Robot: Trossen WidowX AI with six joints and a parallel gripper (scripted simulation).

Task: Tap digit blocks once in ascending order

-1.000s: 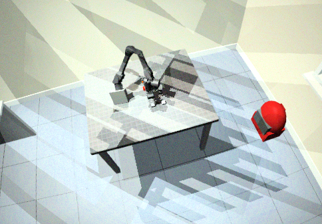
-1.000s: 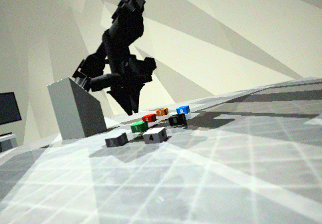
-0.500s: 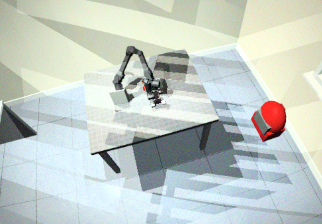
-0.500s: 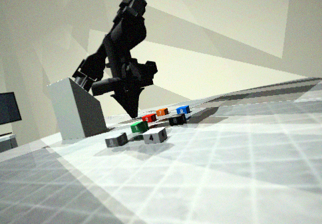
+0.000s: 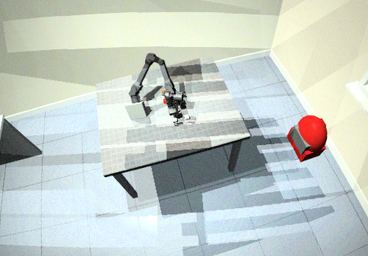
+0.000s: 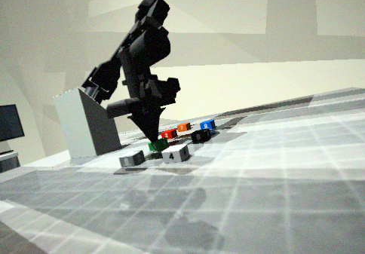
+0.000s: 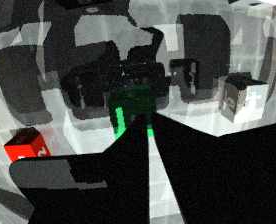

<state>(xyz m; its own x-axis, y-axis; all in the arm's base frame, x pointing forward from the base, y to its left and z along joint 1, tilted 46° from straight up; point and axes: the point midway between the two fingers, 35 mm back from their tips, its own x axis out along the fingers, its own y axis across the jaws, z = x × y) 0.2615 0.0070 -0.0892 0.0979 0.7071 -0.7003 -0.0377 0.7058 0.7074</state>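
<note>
Gripper (image 6: 154, 139) touching the green block (image 6: 161, 144)

The fingers sat nearly together, touching the top of the green block, which lay just left of the white 4 block (image 6: 176, 154). Best to lift straight up so the block keeps its place.

Blocks on table (image 6: 264, 160), exterior view: 7 total, one of each colour.
- 1 grey block (image 6: 132, 159)
- 1 white block (image 6: 176, 154), digit 4
- 1 green block (image 6: 160, 145)
- 1 red block (image 6: 169, 133)
- 1 orange block (image 6: 183, 127)
- 1 black block (image 6: 200, 136)
- 1 blue block (image 6: 207, 124)

Arms: 1. Pale slanted box (image 6: 81, 124) on table: 1. Red domed object (image 5: 309, 136) on floor: 1.
</note>
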